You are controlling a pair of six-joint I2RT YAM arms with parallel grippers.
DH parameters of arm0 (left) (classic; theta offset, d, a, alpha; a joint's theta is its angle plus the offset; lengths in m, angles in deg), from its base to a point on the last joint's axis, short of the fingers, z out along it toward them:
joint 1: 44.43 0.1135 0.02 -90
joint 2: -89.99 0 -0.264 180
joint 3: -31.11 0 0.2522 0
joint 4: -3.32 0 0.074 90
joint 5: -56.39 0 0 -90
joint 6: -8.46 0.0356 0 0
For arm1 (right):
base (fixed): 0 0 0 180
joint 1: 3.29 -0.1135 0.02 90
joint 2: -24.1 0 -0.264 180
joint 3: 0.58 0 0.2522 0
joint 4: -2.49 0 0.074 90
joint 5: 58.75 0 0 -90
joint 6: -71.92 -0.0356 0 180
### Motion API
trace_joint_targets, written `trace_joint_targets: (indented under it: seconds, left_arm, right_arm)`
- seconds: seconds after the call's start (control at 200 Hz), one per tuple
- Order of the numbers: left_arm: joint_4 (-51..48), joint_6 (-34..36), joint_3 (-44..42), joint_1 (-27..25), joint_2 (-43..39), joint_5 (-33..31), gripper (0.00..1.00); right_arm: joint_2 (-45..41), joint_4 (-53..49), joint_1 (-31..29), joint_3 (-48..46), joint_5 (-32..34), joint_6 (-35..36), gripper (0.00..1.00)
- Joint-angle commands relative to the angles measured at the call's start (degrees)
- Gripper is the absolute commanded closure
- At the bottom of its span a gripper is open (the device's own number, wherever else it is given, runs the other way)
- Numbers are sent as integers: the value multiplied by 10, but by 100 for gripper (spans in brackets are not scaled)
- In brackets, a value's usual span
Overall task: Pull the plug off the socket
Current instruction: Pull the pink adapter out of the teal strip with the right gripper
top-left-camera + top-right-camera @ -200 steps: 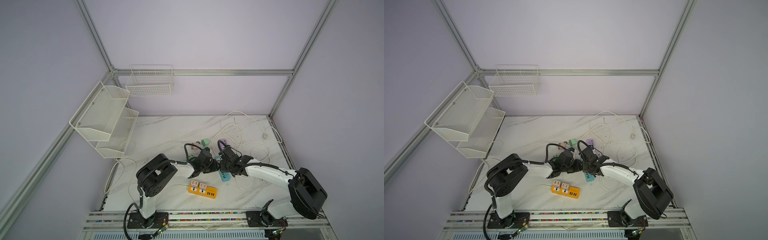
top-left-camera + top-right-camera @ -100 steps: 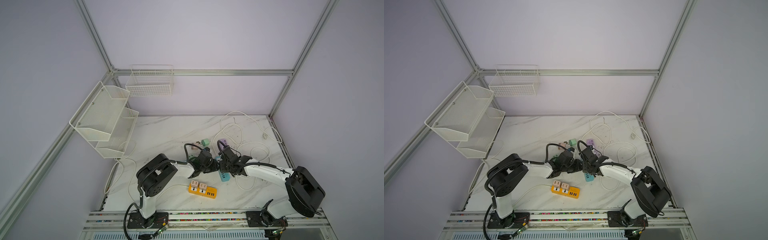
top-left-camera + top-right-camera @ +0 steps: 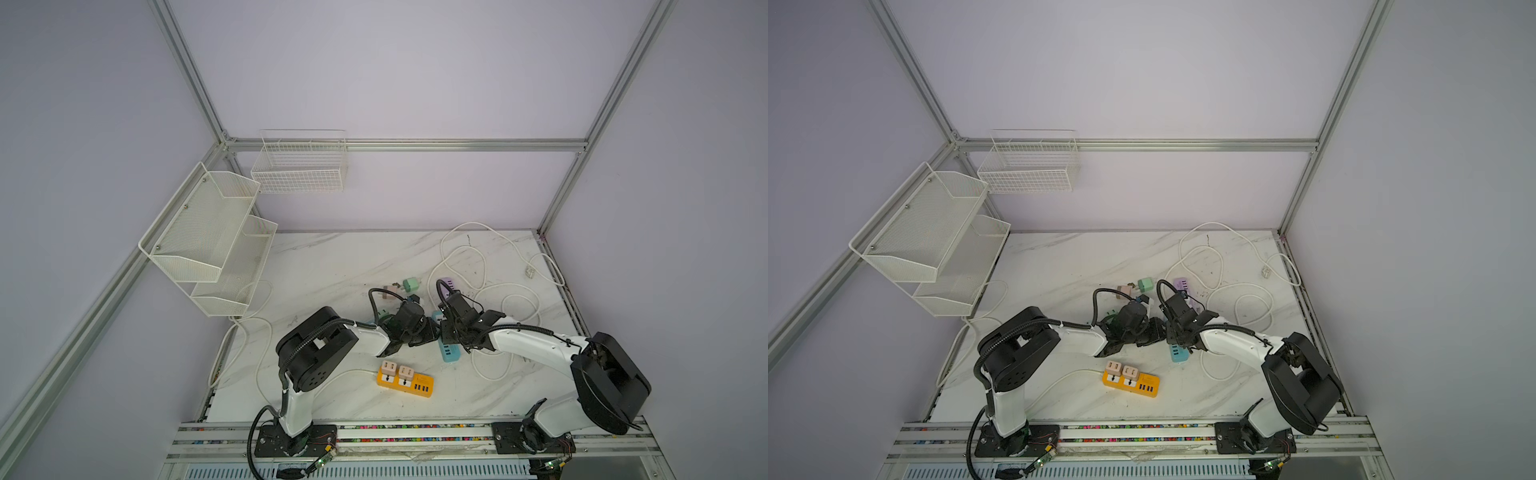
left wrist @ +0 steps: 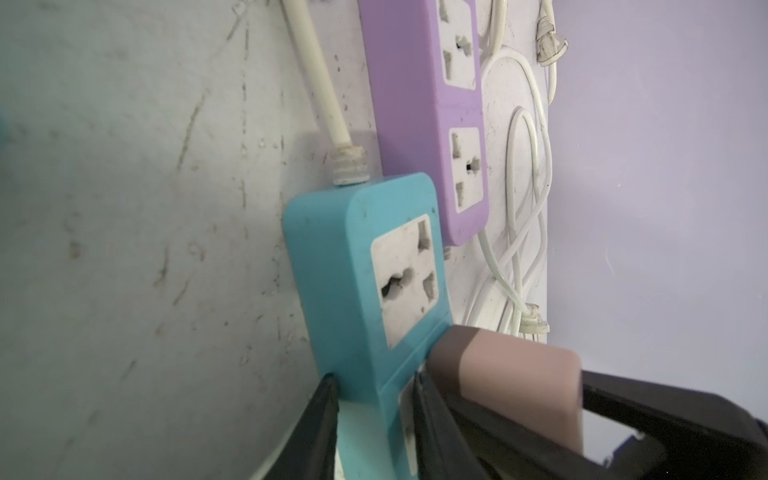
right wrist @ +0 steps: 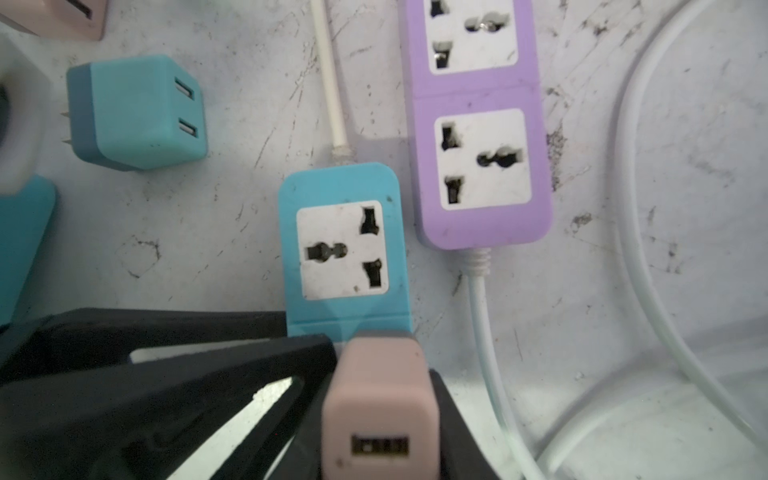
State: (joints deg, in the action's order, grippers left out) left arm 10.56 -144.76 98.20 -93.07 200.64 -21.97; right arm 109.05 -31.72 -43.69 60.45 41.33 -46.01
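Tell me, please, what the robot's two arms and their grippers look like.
The left arm and right arm match: each has smooth white links between bulky, rounded black joint housings. A black cable loops out near each wrist. The left gripper and right gripper have matte black, wedge-shaped fingers. I can see no markings on either arm.
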Motion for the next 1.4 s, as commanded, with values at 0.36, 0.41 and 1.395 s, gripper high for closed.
trace_joint_targets:
  seconds: [0.36,0.41,1.395]
  left_arm:
    - [-66,-3,3,-11,11,-44,71]
    - [-70,-1,8,-13,13,-43,71]
    - [-113,30,85,-19,11,-45,72]
  right_arm:
    - [-29,-21,17,13,11,-8,86]
    - [-21,-30,18,20,23,-8,87]
    - [-106,-37,33,24,0,3,90]
